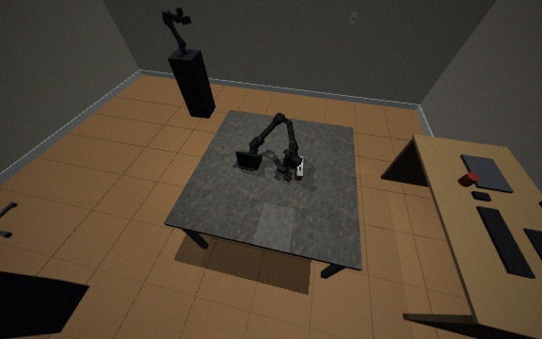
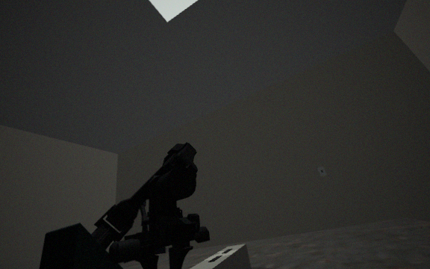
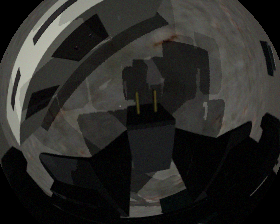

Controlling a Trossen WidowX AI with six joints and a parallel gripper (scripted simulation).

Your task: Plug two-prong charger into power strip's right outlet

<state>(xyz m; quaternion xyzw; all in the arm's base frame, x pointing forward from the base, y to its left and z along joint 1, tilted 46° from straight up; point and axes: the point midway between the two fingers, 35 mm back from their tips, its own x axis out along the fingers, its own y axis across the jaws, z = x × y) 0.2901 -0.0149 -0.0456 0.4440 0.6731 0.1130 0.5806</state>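
Observation:
The dark two-prong charger (image 3: 151, 149) sits between the fingers in the wrist view, its two brass prongs pointing to the top of that view. My gripper (image 3: 146, 132) (image 2: 163, 261) is shut on the charger, with one finger against each side. In the top view the arm and gripper hide the charger. The white power strip (image 1: 299, 173) (image 2: 242, 258) (image 3: 29, 59) lies right beside the gripper, with dark outlet openings on its top. It curves along the left edge of the wrist view. I cannot tell whether the charger touches the table.
The grey table (image 1: 233, 202) carries the arm, its base and a dark block (image 1: 248, 160) beside the base. A lighter patch (image 1: 275, 226) lies near the table's front edge. A wooden desk (image 1: 450, 188) with a red cup (image 1: 468, 179) stands apart at the right.

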